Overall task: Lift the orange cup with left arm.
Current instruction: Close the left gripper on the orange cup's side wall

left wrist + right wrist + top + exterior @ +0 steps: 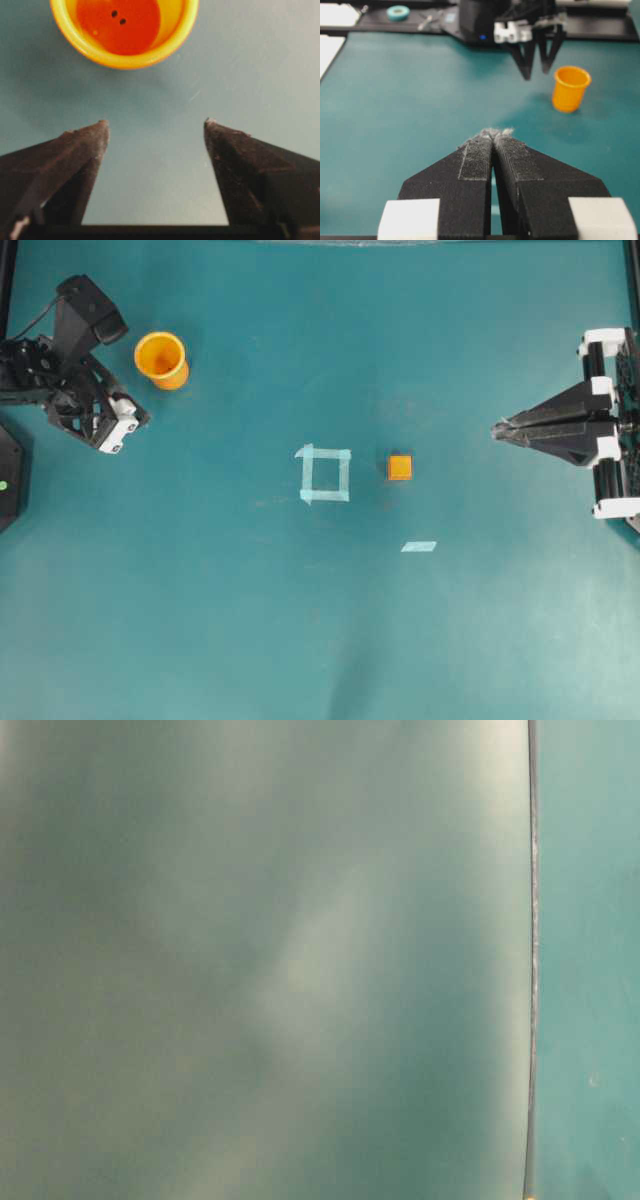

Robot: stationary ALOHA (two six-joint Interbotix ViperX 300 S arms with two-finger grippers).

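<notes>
Approaching is the step judged to be in hand: the left gripper (156, 122) is held with its jaws wide apart and empty, just short of the orange cup (162, 359), which stands upright on the green table (320, 640) at the far left, untouched. In the left wrist view the cup sits ahead of the fingertips, somewhat left of the gap. Next, the jaws would need to be brought around the cup, closed, then raised. The right gripper (494, 132) is parked at the right, jaws pressed together on nothing.
</notes>
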